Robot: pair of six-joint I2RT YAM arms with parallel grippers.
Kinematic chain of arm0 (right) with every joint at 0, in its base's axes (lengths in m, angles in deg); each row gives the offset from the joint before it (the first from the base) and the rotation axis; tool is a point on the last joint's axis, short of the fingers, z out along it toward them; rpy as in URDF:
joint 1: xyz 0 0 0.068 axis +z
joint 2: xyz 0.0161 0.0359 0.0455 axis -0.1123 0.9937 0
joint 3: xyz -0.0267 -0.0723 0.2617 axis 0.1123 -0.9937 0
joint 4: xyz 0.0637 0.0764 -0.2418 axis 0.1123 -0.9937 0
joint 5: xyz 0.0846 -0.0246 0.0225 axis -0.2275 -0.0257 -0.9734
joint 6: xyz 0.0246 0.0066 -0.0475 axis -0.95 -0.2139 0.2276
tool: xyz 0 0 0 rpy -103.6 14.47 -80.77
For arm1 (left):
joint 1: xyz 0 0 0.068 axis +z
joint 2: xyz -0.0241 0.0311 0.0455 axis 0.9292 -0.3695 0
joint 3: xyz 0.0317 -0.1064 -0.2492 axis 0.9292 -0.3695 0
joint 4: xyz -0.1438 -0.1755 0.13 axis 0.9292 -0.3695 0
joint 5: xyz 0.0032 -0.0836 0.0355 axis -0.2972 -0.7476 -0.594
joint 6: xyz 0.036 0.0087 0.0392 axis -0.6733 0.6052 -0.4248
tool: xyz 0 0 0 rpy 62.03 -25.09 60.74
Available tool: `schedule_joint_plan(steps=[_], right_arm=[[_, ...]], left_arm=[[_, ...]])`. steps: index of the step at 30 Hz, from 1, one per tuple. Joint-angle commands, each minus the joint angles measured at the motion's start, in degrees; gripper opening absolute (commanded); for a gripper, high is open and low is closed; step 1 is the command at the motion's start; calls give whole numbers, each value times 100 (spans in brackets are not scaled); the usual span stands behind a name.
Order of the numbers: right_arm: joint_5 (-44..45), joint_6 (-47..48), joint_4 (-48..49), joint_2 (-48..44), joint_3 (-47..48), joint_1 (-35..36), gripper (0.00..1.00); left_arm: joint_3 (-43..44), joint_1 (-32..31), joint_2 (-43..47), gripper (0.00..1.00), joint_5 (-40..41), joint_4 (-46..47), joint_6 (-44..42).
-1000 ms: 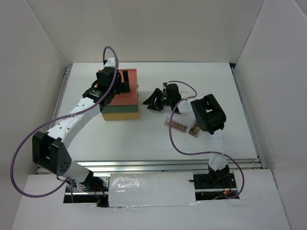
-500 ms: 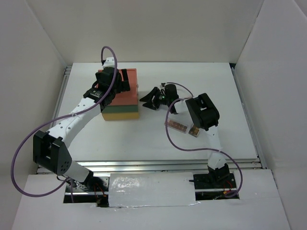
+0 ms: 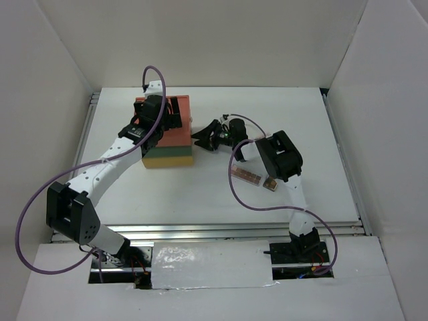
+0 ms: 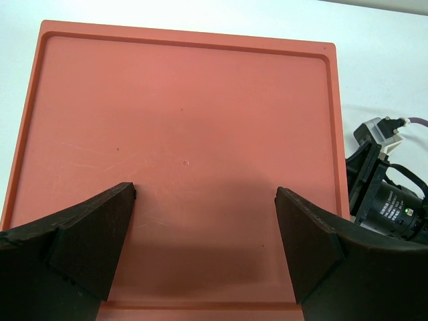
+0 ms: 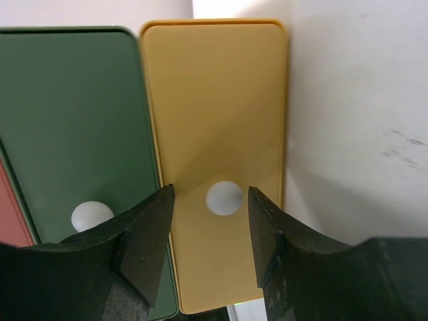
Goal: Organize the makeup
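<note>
1. Spreading wide, L gripper point(image 4: 204, 200) fingers hover over the drawer box point(image 4: 180, 100) orange top, touching nothing.
2. R gripper point(image 5: 210, 200) fingers approx. half open, either side of the white knob point(image 5: 224, 198) on the yellow drawer point(image 5: 214, 120); no contact seen.
3. Two palettes point(image 3: 248, 176) lie on the white table point(image 3: 167, 194) behind R fingers, by that arm; white walls point(image 3: 221, 40) around.

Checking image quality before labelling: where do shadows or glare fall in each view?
Top external: even light, glare only on the silver tape. Left wrist: the left gripper shadows the near part of the orange box top. Right wrist: a diagonal shadow crosses the yellow drawer front.
</note>
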Motion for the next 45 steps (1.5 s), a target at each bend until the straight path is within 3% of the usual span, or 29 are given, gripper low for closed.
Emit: schedule_joint_plan(steps=[1,7,12,26,28,30,45], right_arm=[[-101,-342,895,120,-39,84,56],[-92,53,36,76,172,146,53],[-136,71,-132,129,181,146,48],[-276,-140,0,217,67,128,24],[-268,-123,-9,155,40,85,14],[-268,-123,-9,85,-4,49,10],[-522,352,-290,-486,-574,-522,7]], left_arm=[[-122,-76,-84,99,-55,-307,69],[-122,-84,-75,99,-55,-298,60],[-113,-93,-84,99,-64,-298,69],[-113,-84,-84,99,-46,-289,78],[-131,-93,-75,99,-37,-281,78],[-131,-84,-66,99,-29,-281,78],[-148,-93,-40,99,-29,-263,69]])
